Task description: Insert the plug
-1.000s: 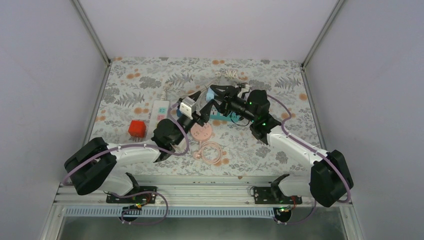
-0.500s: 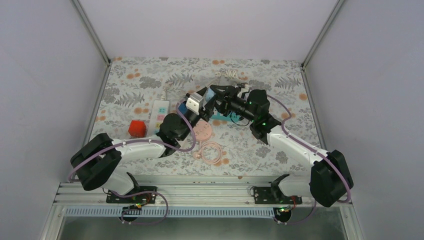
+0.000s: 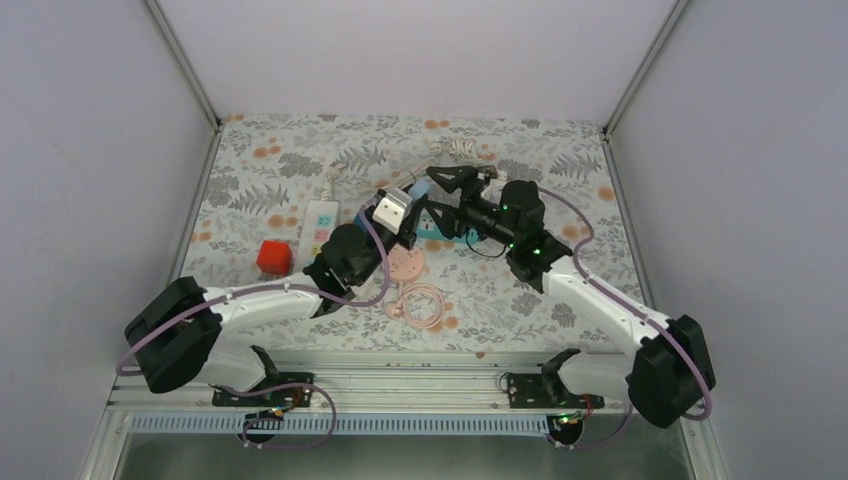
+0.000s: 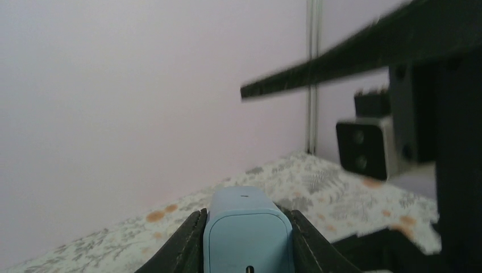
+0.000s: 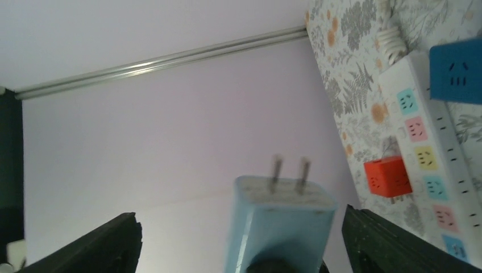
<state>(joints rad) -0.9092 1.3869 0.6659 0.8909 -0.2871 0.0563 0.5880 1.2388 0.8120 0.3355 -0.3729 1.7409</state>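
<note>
The plug [image 4: 248, 233] is a light blue block with two metal prongs [image 5: 290, 170]. It hangs in the air above the middle of the table [image 3: 422, 190]. My left gripper [image 4: 248, 242] is shut on it, with a black finger pressed against each side. My right gripper [image 5: 244, 227] is open around the same plug, and its two fingers [image 5: 375, 239] stand well clear of it. The white power strip [image 3: 318, 222] lies flat at the left, its coloured sockets [image 5: 427, 157] facing up.
A red cube adapter [image 3: 274, 257] sits just left of the strip and a blue one [image 5: 457, 77] at its far end. A pink disc [image 3: 403, 265] and a coiled pink cable [image 3: 422, 303] lie below the grippers. A white cord [image 3: 460, 148] lies at the back.
My left gripper has moved up to the plug and shut on it. My right gripper, which held the plug, has opened wide and let it go.
</note>
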